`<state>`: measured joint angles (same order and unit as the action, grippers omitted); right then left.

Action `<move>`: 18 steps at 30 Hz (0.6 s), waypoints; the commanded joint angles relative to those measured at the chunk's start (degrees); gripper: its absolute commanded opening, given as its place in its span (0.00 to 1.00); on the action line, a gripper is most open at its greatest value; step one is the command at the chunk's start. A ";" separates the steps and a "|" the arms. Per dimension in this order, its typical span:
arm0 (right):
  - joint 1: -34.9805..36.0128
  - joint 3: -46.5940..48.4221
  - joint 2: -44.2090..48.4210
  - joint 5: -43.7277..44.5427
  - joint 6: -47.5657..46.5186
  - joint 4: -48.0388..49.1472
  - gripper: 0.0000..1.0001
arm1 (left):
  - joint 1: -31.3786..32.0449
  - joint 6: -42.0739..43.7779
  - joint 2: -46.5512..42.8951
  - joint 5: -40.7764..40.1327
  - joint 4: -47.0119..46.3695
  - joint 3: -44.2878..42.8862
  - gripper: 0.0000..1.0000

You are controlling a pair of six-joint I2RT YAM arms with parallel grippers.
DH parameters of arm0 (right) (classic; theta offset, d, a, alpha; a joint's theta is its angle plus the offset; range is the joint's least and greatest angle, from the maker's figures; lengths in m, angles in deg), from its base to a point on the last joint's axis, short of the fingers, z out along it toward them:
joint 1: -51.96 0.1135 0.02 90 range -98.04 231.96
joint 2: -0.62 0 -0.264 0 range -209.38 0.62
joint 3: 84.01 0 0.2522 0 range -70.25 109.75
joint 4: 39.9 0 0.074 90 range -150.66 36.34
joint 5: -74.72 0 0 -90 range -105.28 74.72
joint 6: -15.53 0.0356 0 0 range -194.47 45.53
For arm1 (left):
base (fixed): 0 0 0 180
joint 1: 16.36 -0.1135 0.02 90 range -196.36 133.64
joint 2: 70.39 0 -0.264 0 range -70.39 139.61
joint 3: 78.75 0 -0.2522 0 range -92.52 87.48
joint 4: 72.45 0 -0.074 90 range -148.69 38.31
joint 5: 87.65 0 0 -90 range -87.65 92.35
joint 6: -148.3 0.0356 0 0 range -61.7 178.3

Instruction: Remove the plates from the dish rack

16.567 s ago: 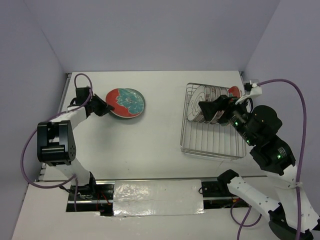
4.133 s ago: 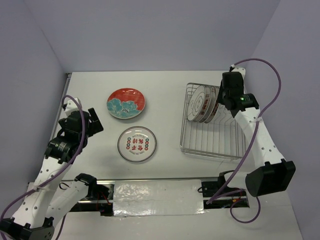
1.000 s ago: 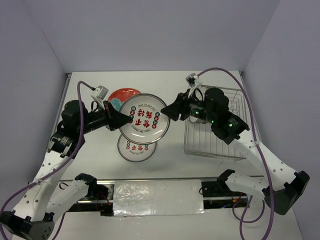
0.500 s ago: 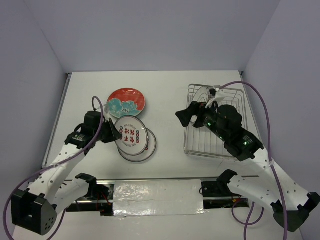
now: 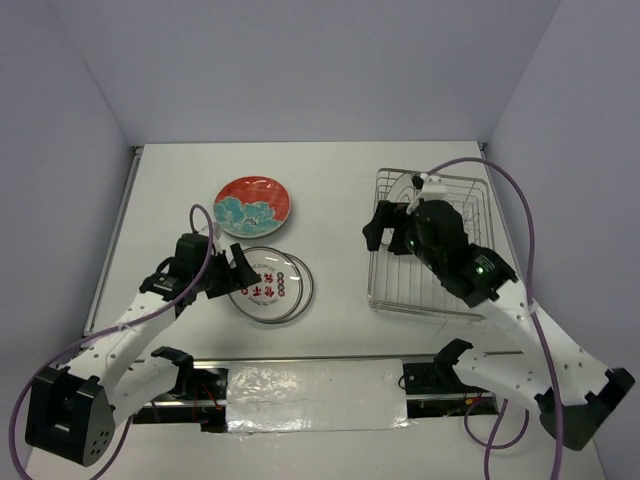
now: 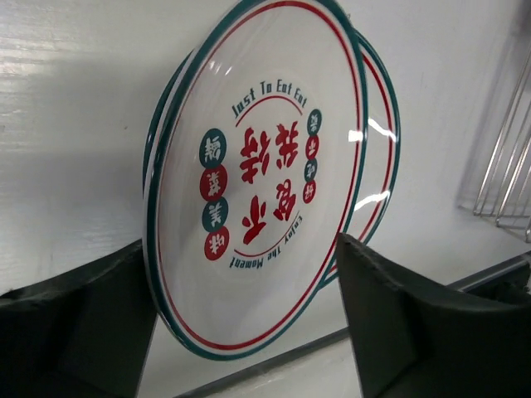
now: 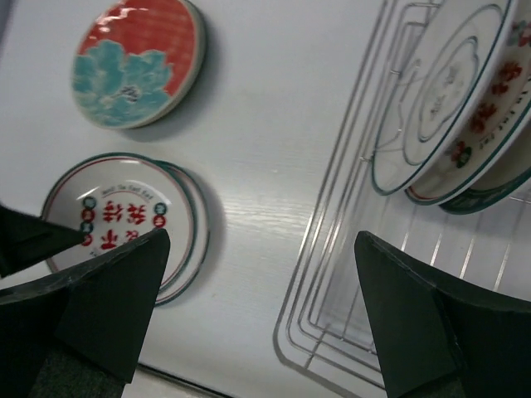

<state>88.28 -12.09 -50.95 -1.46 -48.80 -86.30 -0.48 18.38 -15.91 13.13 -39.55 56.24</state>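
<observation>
Two white plates with red centre marks point(image 5: 272, 287) lie stacked on the table, the upper one point(image 6: 257, 182) slightly offset on the lower. My left gripper point(image 5: 235, 276) is open at the stack's left rim, with its fingers point(image 6: 415, 323) on either side of the upper plate's edge and not pinching it. The red plate with teal flowers point(image 5: 253, 207) lies flat behind the stack. The dish rack point(image 5: 432, 290) stands at the right. White patterned plates point(image 7: 452, 108) lean on edge in its far end. My right gripper point(image 5: 380, 225) hangs open and empty above the rack's left edge.
The rack's near half point(image 7: 431, 274) holds only bare wire. White tabletop point(image 7: 274, 157) lies between the rack and the laid-out plates. A foil-covered strip point(image 5: 315, 395) runs along the near edge between the arm bases. Grey walls enclose the table.
My left gripper lowered the white plate onto the other white plate and opened its jaws. My right arm drew back from the middle of the table to the rack's left edge.
</observation>
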 commanded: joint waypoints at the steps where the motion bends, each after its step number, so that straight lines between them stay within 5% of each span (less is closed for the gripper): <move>1: -1.24 7.05 -7.04 7.61 -0.88 -8.21 1.00 | -0.15 0.37 0.54 -0.23 -2.18 -0.48 0.99; 10: -13.00 20.50 -16.97 15.44 -6.33 -16.90 1.00 | 2.14 -1.29 2.73 -9.72 9.68 -5.92 1.00; 18: -18.56 24.03 -21.11 15.89 -9.76 -17.63 1.00 | 3.90 -1.04 8.18 -8.76 9.43 -6.02 1.00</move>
<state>70.77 9.70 -71.40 13.28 -56.21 -102.50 2.73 17.57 -8.61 5.13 -30.76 51.89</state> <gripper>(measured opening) 0.999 0.995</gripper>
